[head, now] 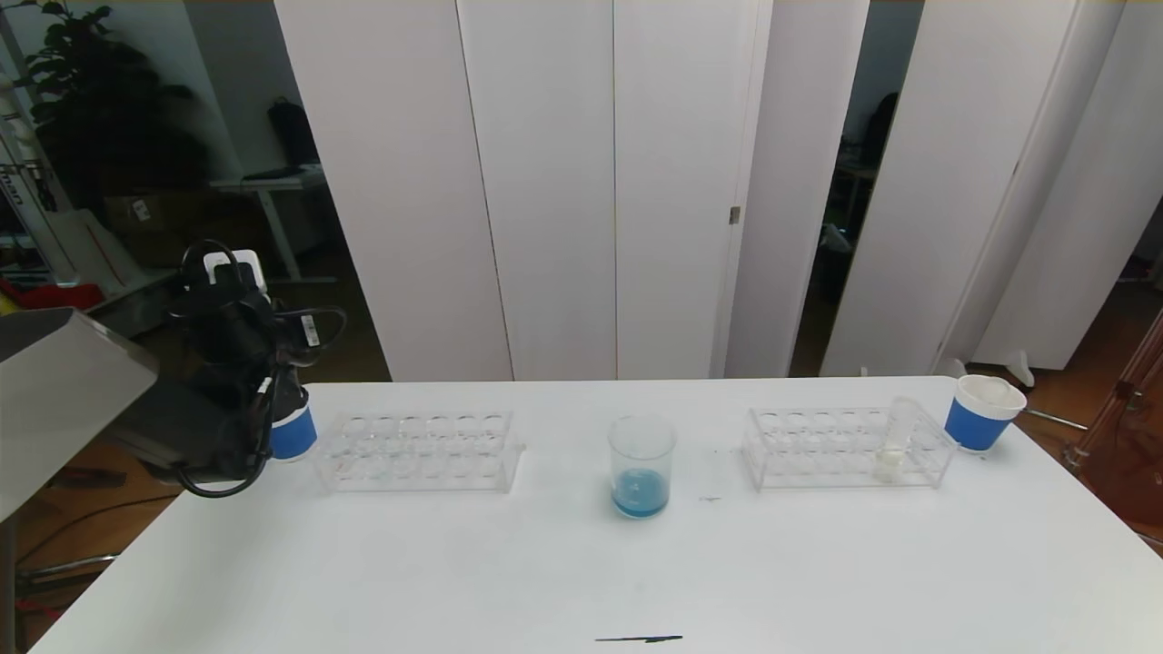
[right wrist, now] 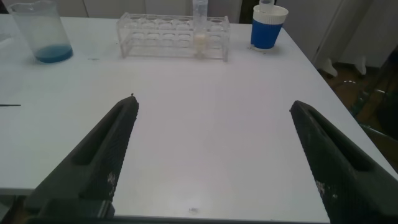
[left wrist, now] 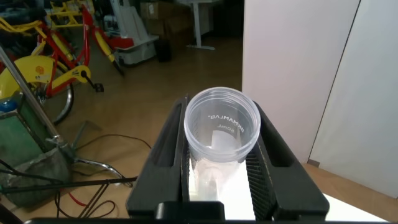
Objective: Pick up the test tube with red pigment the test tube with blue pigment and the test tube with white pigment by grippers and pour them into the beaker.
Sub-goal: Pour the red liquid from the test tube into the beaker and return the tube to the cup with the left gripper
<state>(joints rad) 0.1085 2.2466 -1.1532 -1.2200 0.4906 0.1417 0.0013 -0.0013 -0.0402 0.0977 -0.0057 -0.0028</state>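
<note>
My left gripper [head: 275,400] is at the table's far left edge, above a blue-banded paper cup [head: 293,434]. In the left wrist view it [left wrist: 221,127] is shut on a clear tube [left wrist: 222,117], seen mouth-on, with no liquid showing inside. The beaker [head: 641,468] stands mid-table with blue liquid at its bottom; it also shows in the right wrist view [right wrist: 40,31]. The test tube with white pigment [head: 895,445] stands in the right rack [head: 818,447] and shows in the right wrist view [right wrist: 199,28]. My right gripper [right wrist: 212,102] is open and empty over the table's near right part, out of the head view. No tube with red or blue liquid shows.
An empty clear rack [head: 418,450] stands left of the beaker. A second blue-banded paper cup [head: 981,413] stands at the far right corner, past the right rack [right wrist: 174,34]. A thin dark mark [head: 639,639] lies near the front edge.
</note>
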